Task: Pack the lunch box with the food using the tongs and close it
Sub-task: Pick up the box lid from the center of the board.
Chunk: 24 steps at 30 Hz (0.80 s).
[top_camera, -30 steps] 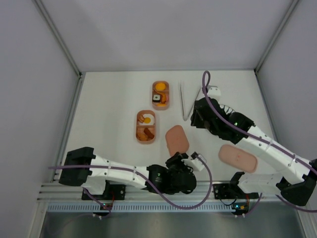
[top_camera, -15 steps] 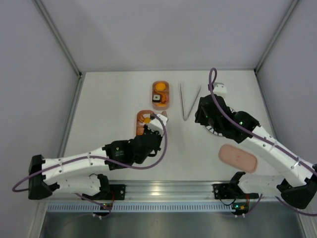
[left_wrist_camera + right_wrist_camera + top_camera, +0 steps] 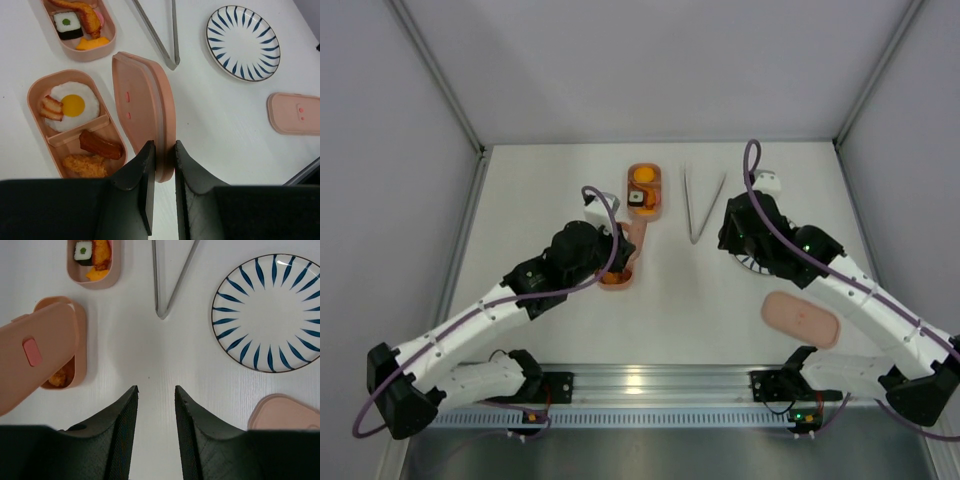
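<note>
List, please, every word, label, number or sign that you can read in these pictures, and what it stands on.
None: no view shows readable text. The lid in the left gripper and the second lid bear only small plain pink marks; the plate has only dark blue stripes.

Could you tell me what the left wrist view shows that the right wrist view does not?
Left wrist only: the fried egg and sausage in the near tray, and the left gripper, jaws clamped on the edge of a lid. Right wrist only: the right gripper, jaws open and empty; there the lid hides most of that tray. Both: the tongs, the striped plate, the sushi roll, the second lid.
</note>
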Motion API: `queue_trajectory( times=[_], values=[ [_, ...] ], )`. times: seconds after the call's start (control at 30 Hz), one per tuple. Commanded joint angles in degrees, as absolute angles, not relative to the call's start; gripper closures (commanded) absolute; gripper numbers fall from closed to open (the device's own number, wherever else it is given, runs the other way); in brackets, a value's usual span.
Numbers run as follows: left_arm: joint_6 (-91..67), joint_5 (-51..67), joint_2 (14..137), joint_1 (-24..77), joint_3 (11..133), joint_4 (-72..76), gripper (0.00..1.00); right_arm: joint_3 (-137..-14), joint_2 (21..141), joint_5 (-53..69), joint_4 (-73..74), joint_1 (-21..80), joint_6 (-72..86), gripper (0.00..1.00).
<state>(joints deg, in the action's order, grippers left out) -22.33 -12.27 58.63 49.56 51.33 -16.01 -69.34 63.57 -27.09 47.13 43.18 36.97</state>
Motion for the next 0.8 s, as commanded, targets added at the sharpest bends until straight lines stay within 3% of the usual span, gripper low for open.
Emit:
queue_trajectory(
  times=[0.0,0.4,0.77],
  values=[
    [-24.7,-4.1,57.0,44.0,51.5,-9.0,1.00,-69.3,61.6,-26.6,44.8,42.3,35.7,0.65],
    [-31.7,19.1,60.4,21.4,54.1,-0.5,1.00,-67.2,59.5,-25.8,45.4,41.7,35.2,0.65],
    [-37.6,23.3,63.8,17.2,55.7,8.1,1.00,-65.7,57.9,-25.7,46.7,41.6,35.2,0.65]
  ],
)
